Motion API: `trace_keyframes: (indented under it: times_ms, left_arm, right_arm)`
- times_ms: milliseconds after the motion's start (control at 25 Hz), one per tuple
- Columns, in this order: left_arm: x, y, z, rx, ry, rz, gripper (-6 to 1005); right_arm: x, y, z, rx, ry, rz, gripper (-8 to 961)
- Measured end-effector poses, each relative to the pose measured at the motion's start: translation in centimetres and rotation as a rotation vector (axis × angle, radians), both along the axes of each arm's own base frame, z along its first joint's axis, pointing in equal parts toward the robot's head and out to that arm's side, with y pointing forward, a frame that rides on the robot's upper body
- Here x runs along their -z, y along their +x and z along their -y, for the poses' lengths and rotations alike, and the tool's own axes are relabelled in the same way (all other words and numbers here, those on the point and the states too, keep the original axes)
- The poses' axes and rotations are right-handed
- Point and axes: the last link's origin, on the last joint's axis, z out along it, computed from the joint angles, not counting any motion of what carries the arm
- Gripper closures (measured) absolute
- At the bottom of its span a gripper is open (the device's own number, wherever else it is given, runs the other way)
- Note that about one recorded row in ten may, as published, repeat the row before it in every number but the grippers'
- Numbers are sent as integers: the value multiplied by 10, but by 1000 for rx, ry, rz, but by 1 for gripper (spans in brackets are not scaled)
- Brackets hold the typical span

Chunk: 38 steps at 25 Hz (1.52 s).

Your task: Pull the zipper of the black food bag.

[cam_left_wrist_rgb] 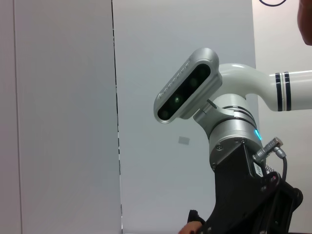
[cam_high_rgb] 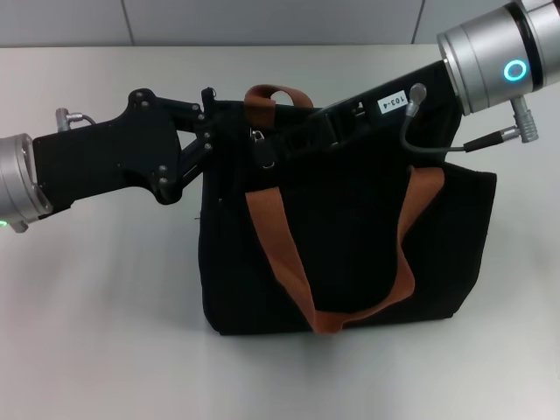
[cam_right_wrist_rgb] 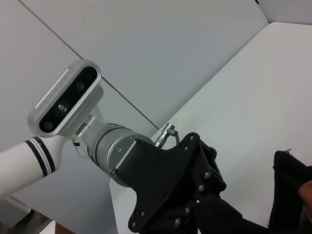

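The black food bag (cam_high_rgb: 350, 254) stands on the white table (cam_high_rgb: 96, 332), its near orange-brown handle (cam_high_rgb: 289, 262) draped down the front face and the other handle (cam_high_rgb: 276, 94) looping up at the far top edge. The left gripper (cam_high_rgb: 207, 131) reaches in level from the left to the bag's top left corner, where its fingers seem to meet the fabric, its jaws closed on it. Just beyond, the zipper (cam_high_rgb: 260, 143) hangs on the top seam, and the right gripper (cam_high_rgb: 289, 140) stretches diagonally down from the far right along the bag's top to end beside that pull; black on black, its jaws cannot be told.
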Motion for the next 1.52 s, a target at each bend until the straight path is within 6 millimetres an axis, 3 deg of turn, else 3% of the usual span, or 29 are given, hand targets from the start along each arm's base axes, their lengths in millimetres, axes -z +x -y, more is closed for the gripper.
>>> trace_keyframes:
  times_ms: [200,1000,1280,1520]
  left_arm:
    - [-1,-2,1,-13,7,9,981]
    - [-7,-6,1,-37,42,33,980]
    - [-10,-9,-2,-52,60,31,980]
    - [-12,-11,-5,-68,80,26,981]
  right_arm:
    - [1,3,-1,-2,19,-1,955]
    - [-6,5,-2,2,103,78,956]
    - [-18,19,-3,50,165,133,956]
    - [-36,43,6,113,237,185,956]
